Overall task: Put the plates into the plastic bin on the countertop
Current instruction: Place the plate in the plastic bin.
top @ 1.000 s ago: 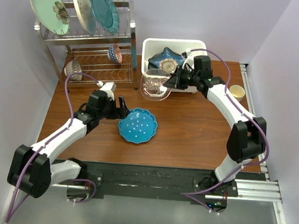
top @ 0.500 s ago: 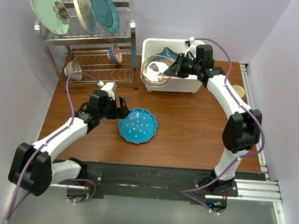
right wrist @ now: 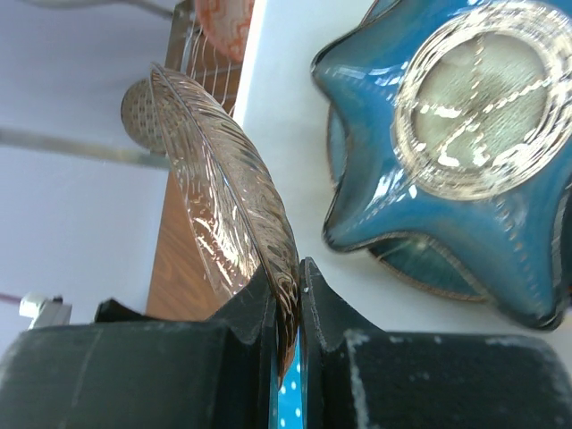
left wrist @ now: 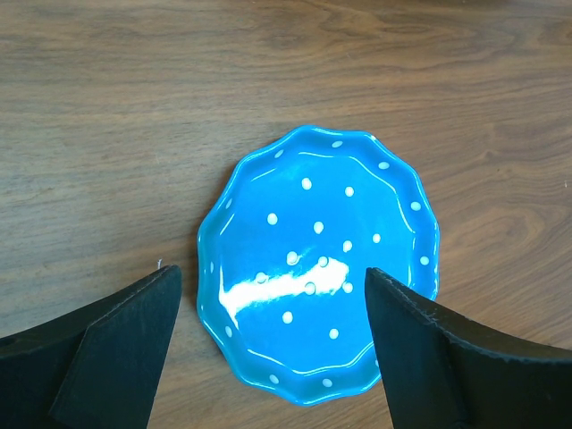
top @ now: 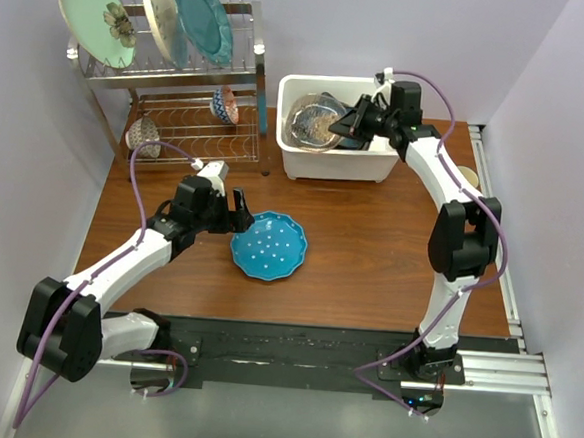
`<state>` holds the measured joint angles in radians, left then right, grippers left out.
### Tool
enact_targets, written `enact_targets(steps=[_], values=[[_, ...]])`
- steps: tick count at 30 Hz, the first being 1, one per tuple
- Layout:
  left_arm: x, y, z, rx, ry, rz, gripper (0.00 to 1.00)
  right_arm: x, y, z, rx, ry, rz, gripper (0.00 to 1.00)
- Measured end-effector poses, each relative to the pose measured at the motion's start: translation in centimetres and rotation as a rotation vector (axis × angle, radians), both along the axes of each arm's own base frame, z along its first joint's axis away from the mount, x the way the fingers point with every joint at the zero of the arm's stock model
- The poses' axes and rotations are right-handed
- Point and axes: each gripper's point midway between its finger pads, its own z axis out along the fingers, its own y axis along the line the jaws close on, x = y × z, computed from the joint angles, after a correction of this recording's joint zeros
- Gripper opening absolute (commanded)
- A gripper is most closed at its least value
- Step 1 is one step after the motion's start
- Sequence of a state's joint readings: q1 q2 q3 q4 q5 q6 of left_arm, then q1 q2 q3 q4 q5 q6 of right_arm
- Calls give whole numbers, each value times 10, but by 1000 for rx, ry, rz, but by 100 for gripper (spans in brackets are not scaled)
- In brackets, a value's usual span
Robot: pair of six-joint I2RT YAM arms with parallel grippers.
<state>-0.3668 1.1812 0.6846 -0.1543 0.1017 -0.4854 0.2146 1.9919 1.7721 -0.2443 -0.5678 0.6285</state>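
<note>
My right gripper (top: 351, 121) (right wrist: 288, 279) is shut on the rim of a clear ribbed plate (top: 314, 120) (right wrist: 223, 201) with a brownish sheen. It holds the plate tilted on edge over the left half of the white plastic bin (top: 336, 164) (right wrist: 290, 71). A dark-blue star-shaped plate (right wrist: 447, 134) lies in the bin beside it. On the wood countertop (top: 380, 245), a blue scalloped white-dotted plate (top: 269, 246) (left wrist: 317, 264) lies flat. My left gripper (top: 229, 208) (left wrist: 273, 279) hovers just left of it, open, its fingers straddling the plate's near edge.
A chrome wire rack (top: 181, 81) at the back left holds a mint flower plate (top: 94, 17), a dark-rimmed cream plate (top: 156, 11) and a teal plate (top: 201, 14) upright. Two small patterned bowls (top: 225, 104) sit lower. A small cup (top: 462, 178) stands right of the bin.
My right arm has carried the clear plate from in the air in front of the bin's left corner back over the bin. The left arm has hardly moved.
</note>
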Motion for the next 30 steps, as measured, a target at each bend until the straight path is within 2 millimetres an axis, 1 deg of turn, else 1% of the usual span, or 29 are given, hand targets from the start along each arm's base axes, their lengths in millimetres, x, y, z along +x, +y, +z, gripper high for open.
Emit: enact_targets(steps=[4,8,13,15,19,23,28,30], values=[[0,0,0,0,0,0,88,18,-6,-5,21,3,-30,0],[0,0,0,0,0,0,88,30,-12,-14,37,21,-55,0],[0,0,0,0,-2,0,88,52,-16,-18,51,19,-79,0],[0,0,0,0,-2,1,88,58,-19,-21,55,23,-92,0],[0,0,0,0,-2,1,88,64,-23,-22,53,31,-123,0],[0,0,0,0,-2,1,88,68,-27,-20,47,23,-153,0],[1,0,0,-1,-3,1,88,73,-32,-26,36,33,-188,7],[0,0,0,-1,-2,1,88,75,-33,-32,31,42,-201,8]])
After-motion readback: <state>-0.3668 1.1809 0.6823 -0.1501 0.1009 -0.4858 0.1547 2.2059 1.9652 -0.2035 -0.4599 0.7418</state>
